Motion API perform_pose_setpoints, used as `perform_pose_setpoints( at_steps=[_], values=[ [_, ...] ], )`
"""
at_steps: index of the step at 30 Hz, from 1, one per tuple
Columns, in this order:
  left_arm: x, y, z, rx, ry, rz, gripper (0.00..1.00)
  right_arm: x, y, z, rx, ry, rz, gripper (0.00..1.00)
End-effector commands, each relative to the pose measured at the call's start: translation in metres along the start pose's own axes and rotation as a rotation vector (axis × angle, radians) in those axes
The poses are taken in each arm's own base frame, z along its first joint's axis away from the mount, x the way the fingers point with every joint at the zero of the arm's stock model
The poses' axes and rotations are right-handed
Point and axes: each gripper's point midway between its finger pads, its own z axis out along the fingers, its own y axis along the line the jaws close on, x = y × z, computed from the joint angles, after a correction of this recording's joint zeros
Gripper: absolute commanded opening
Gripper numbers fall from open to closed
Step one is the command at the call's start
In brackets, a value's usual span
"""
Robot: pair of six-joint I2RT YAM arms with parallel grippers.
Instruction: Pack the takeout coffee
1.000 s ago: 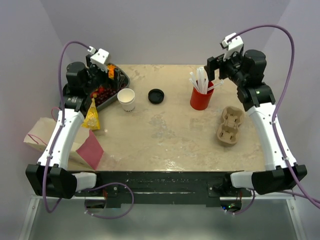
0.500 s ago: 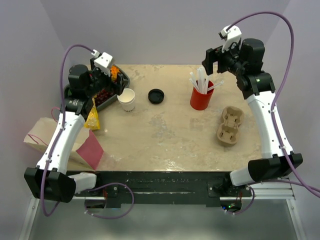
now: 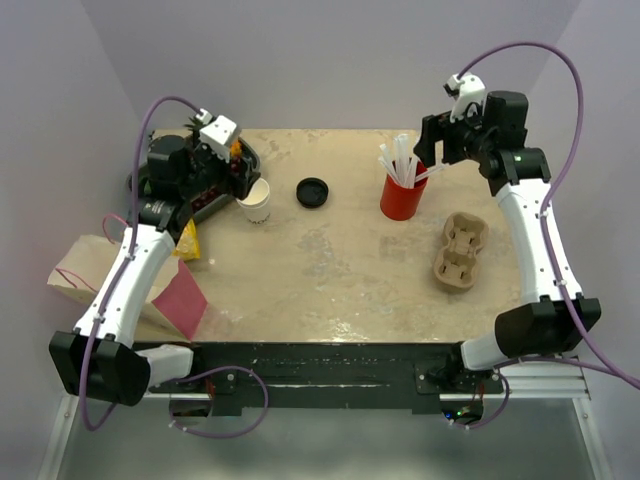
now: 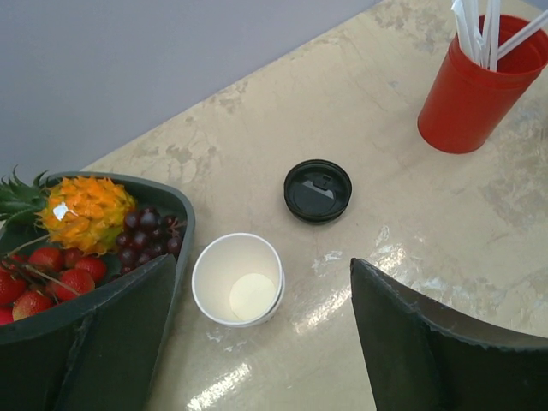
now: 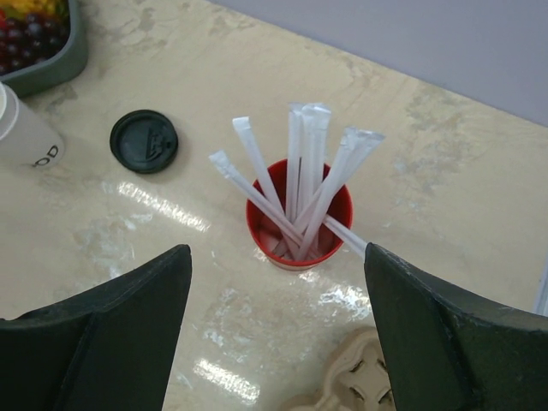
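Left gripper (image 4: 261, 265) and right gripper (image 5: 276, 253) are held spread, empty. Cup (image 3: 254, 199) is seen upright near the bench's (image 3: 330, 270) far-left corner, lid (image 3: 313, 191) beside it; glossy marbled top, ringed by pale walls (image 3: 330, 60).

Below your left gripper (image 4: 261, 265) stands the paper cup (image 4: 238, 279), with the lid (image 4: 317, 190) ahead-right and the fruit tray (image 4: 182, 224) just left; the straw cup (image 5: 299, 231) stands below your right gripper (image 5: 276, 254).
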Motion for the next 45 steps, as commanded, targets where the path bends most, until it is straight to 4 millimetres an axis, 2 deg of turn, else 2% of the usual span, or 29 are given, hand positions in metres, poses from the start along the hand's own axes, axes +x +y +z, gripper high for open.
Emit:
perform_pose_setpoints(
  at_steps=[1, 2, 4, 5, 7, 8, 10, 11, 16, 25, 37, 45],
  values=[
    [0.006, -0.010, 0.003, 0.070, 0.056, 0.088, 0.84, 0.000, 0.019, -0.008, -0.089, -0.013, -0.026, 0.84],
    [0.019, -0.009, 0.013, 0.095, 0.110, 0.088, 0.76, 0.002, 0.020, -0.006, -0.093, -0.009, -0.021, 0.84],
    [0.022, -0.008, 0.014, 0.132, 0.197, 0.108, 0.68, 0.002, 0.020, -0.005, -0.095, -0.007, -0.016, 0.84],
    [0.038, -0.008, 0.026, 0.165, 0.263, 0.099, 0.66, 0.002, 0.020, -0.005, -0.095, -0.007, -0.016, 0.84],
    [0.036, -0.009, 0.024, 0.213, 0.327, 0.120, 0.62, 0.004, 0.020, -0.004, -0.094, -0.002, -0.013, 0.84],
    [0.048, -0.009, 0.031, 0.241, 0.371, 0.112, 0.62, 0.004, 0.020, -0.005, -0.093, -0.002, -0.013, 0.84],
    [0.056, -0.010, 0.030, 0.277, 0.420, 0.132, 0.62, 0.006, 0.021, -0.004, -0.099, 0.002, -0.011, 0.84],
    [0.067, -0.010, 0.034, 0.290, 0.456, 0.124, 0.62, 0.007, 0.020, -0.004, -0.098, 0.003, -0.010, 0.84],
    [0.096, -0.009, 0.042, 0.307, 0.564, 0.065, 0.59, 0.015, 0.022, 0.000, -0.106, 0.018, 0.005, 0.84],
    [0.109, -0.006, 0.061, 0.271, 0.585, -0.025, 0.50, 0.019, 0.022, 0.003, -0.113, 0.033, 0.016, 0.85],
    [0.133, -0.003, 0.078, 0.246, 0.644, -0.041, 0.46, 0.023, 0.022, 0.002, -0.103, 0.043, 0.018, 0.85],
    [0.132, -0.005, 0.088, 0.242, 0.633, -0.037, 0.39, 0.026, 0.022, 0.002, -0.103, 0.054, 0.018, 0.85]
  ],
)
